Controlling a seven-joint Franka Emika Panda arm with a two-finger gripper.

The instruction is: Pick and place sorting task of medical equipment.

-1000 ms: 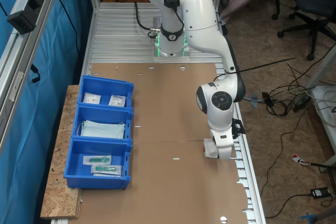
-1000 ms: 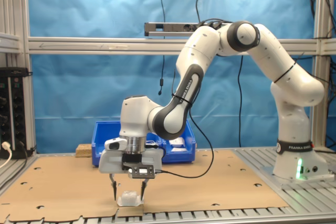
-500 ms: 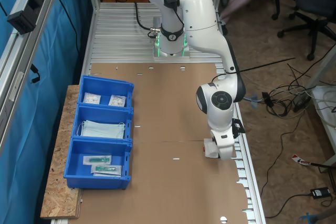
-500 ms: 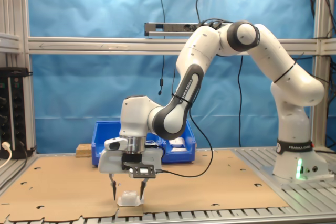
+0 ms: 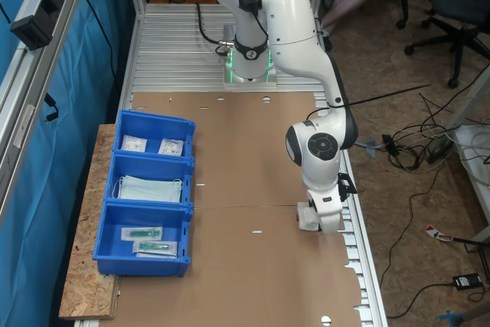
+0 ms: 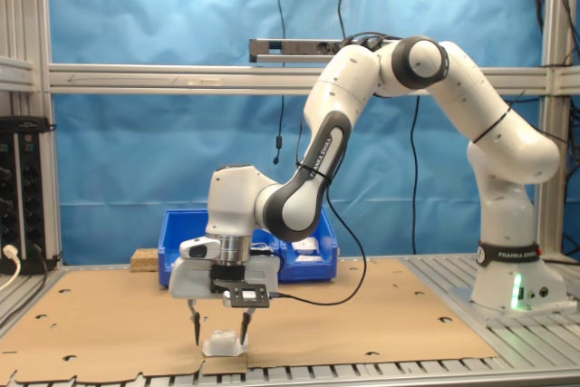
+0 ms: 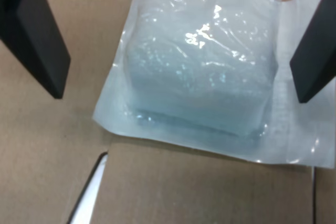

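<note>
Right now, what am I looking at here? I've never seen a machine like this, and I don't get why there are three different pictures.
The white jointed machine is a robot arm bolted to a table. Two cameras stand off the arm: the first exterior view looks down from above, the second exterior view looks along the table from the side. The wrist view comes from a camera on the arm's wrist, looking down between its two black fingers.

Its gripper is open and lowered around a small white packet lying on the brown cardboard; nothing is held yet. Across the table stand blue bins, holding similar packets, a pale blue mask and clear packets with teal items.
</note>
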